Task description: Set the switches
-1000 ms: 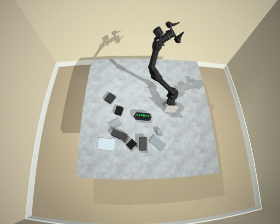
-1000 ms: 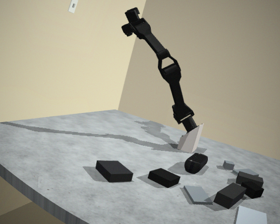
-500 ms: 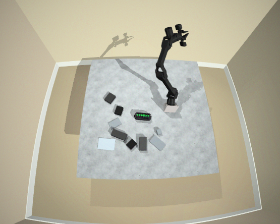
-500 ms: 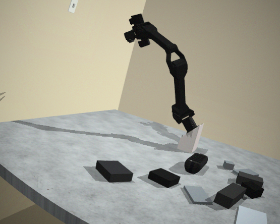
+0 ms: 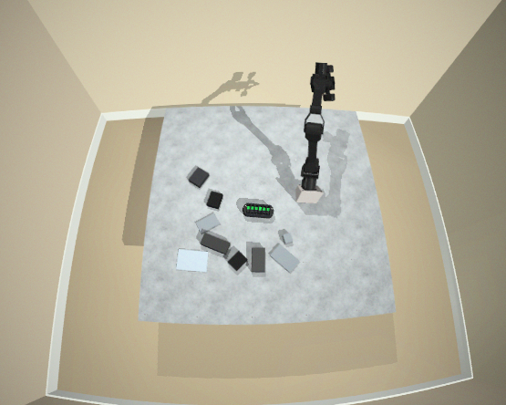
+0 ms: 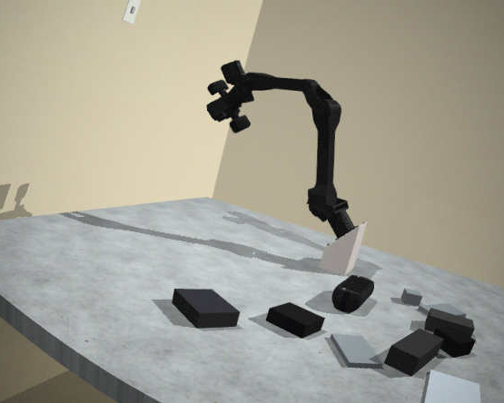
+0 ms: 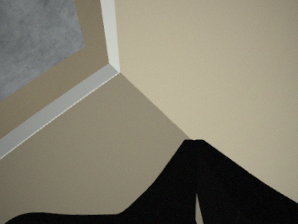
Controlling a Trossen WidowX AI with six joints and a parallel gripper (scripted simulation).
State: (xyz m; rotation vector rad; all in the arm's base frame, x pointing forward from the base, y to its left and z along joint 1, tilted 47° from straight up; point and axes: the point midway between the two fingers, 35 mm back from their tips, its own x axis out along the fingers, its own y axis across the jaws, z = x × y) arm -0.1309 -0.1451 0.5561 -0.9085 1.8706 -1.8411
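The dark grey controller unit (image 5: 258, 214) (image 6: 346, 297) sits on its base near the middle of the bench, switches facing up. Its row of switches (image 5: 258, 209) shows green marks in the top view; I cannot tell each switch's setting. The label on the underside is hidden. My gripper (image 7: 193, 148) is shut and empty, its black fingertips together in the wrist view. It is raised high beyond the back edge of the bench in the top view, far from the unit and touching nothing.
The arm's pale wedge base (image 5: 309, 196) (image 6: 341, 259) stands close beside the unit. Dark blocks (image 5: 199, 177) (image 6: 205, 309) and flat grey plates (image 5: 283, 257) (image 6: 355, 350) lie around it. A pale blue panel (image 5: 192, 260) (image 6: 452, 390) lies farther off on the bench (image 5: 338, 283).
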